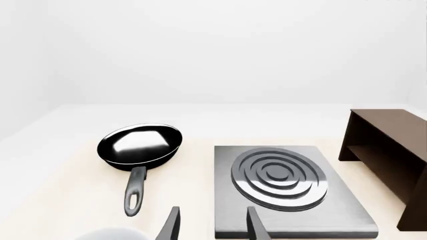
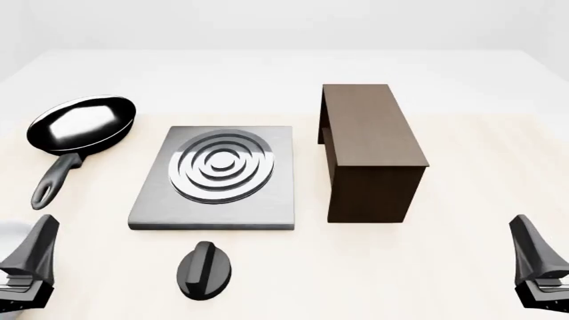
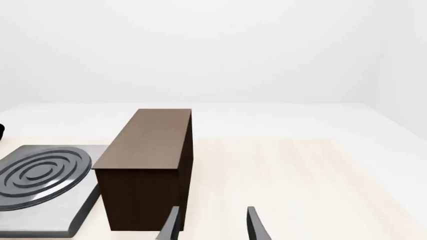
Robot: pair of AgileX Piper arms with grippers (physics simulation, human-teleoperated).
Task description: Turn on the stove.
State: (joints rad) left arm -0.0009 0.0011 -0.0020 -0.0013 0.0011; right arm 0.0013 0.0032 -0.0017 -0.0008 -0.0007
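Note:
The stove is a flat grey metal slab with raised silver rings, lying left of the table's centre. Its black ridged knob sits on the table just in front of the slab, apart from both grippers. My left gripper hangs low at the near left, left of the knob, and is open and empty. In the left wrist view the left gripper faces the stove, with the knob out of view. My right gripper is at the near right, open and empty. The right wrist view shows its fingers spread.
A shiny black frying pan lies left of the stove, its handle pointing toward me. A dark brown wooden cabinet stands right of the stove, between it and my right arm. A pale rounded object peeks in at the left edge.

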